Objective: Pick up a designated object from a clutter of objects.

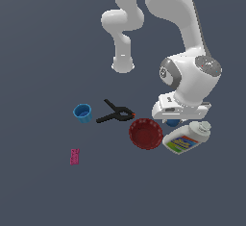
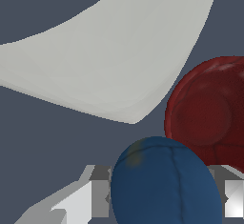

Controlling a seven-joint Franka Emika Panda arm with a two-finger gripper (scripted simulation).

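The gripper [image 2: 162, 199] is sitting low over the floor with its fingers [image 2: 78, 201] standing on either side of the dark-blue ball [image 2: 164, 182]; whether they are gripping it I cannot tell. The red bowl [image 2: 209, 108] is lying just beside the ball, beyond the fingertips

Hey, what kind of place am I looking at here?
Likely a simulated test scene, not a real room: a flat, featureless grey floor, a white robot arm, and scattered odd items such as a red bowl, black clamp and blue ball.
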